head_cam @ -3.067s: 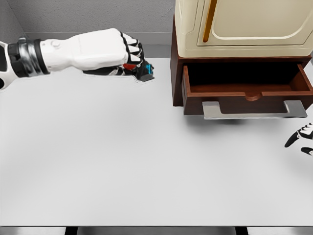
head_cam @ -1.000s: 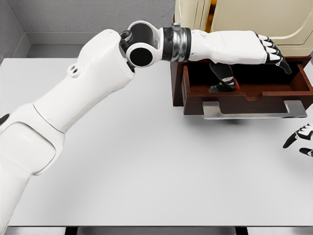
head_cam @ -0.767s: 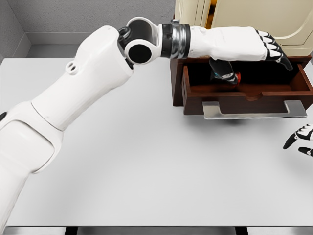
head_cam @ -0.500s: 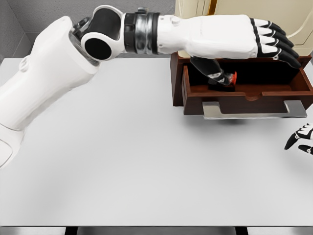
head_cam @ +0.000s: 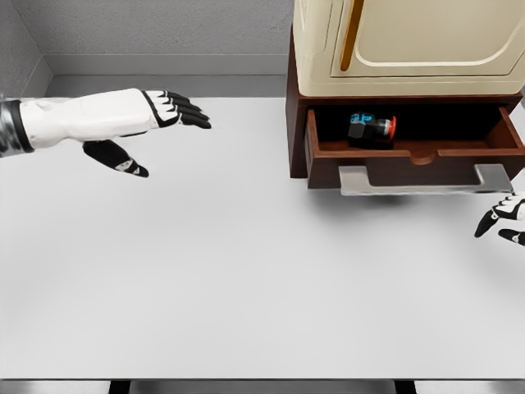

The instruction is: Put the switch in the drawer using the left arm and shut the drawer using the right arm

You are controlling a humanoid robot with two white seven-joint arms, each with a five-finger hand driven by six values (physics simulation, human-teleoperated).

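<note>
I see the small black switch with blue markings and a red end (head_cam: pixel 371 130) lying inside the open dark-brown wooden drawer (head_cam: pixel 414 156), toward its left half, apart from both hands. My left hand (head_cam: pixel 135 123) hovers over the white tabletop (head_cam: pixel 246 263) at the upper left, fingers extended and spread, thumb hanging below, holding nothing. My right hand (head_cam: pixel 504 222) shows only fingertips at the right edge, just below the drawer's grey metal handle (head_cam: pixel 426 182); I cannot tell their posture. The cream cabinet (head_cam: pixel 410 45) sits above.
</note>
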